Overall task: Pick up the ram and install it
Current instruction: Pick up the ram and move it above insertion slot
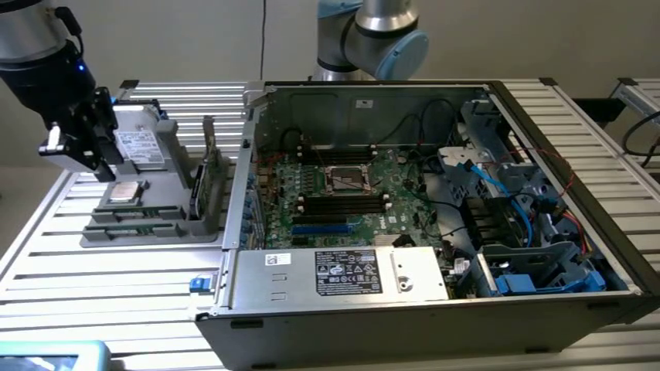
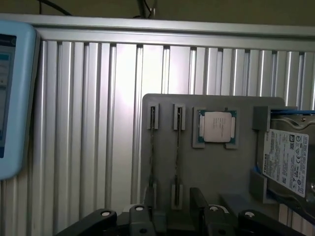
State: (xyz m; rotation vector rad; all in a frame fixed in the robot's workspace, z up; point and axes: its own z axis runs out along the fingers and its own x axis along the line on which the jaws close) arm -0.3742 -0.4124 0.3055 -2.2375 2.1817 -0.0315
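Two ram sticks stand on edge in holders of a grey parts tray [image 1: 206, 232]. From the wrist they appear as thin dark lines, one ram stick [image 2: 177, 152] and a second [image 2: 151, 152] beside it. In the exterior view the ram sticks [image 1: 132, 212] sit at the tray's near end. My gripper [image 1: 98, 166] hangs above the tray near the hard drive. In the wrist view my gripper [image 2: 173, 216] is open, its dark fingers [image 2: 199, 204] apart, with nothing held. The end holder of one stick lies roughly between them. The motherboard's black memory slots [image 1: 341, 202] lie inside the open computer case [image 1: 413, 309].
On the tray also lie a silver processor chip [image 2: 216, 127] and a labelled hard drive [image 2: 288, 162]. An upright card [image 1: 212, 182] stands at the tray's case side. A light blue device [image 1: 52, 355] rests at the table's near corner. My own arm's base [image 1: 372, 35] rises behind the case.
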